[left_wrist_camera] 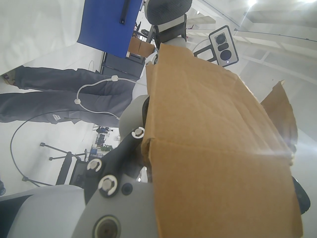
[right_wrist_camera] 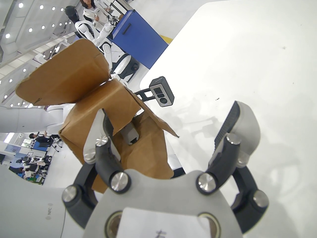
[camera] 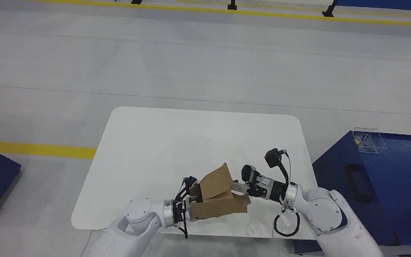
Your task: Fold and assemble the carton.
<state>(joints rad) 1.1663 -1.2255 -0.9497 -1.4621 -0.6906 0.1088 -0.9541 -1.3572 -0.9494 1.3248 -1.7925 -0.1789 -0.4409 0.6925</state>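
Pale hall floor crossed by yellow lines (camera: pixel 45 150) surrounded the white, round-cornered counter (camera: pixel 192 135). A blue cabinet (camera: pixel 359 186) stood just beside the counter's right-hand end, with a small clear box (camera: pixel 368 139) on its top. Rows of ceiling lamps (right_wrist_camera: pixel 29 29) lit the room behind. The counter's surface was plain and matt, marked by a few dark specks (right_wrist_camera: pixel 283 48) well apart from the work.

Near the counter's front edge, between my two arms, was the brown carton (camera: pixel 218 193). It was partly folded, with one flap (camera: pixel 217 177) raised above the body. My left fingers (right_wrist_camera: pixel 130 134) were clamped on its left end, and one of them showed inside the open body. My right fingers (right_wrist_camera: pixel 244 125) stood wide apart at the carton's right end. One touched the edge of a loose flap; the other hung over bare counter, gripping nothing. The carton's underside was held well above the counter.
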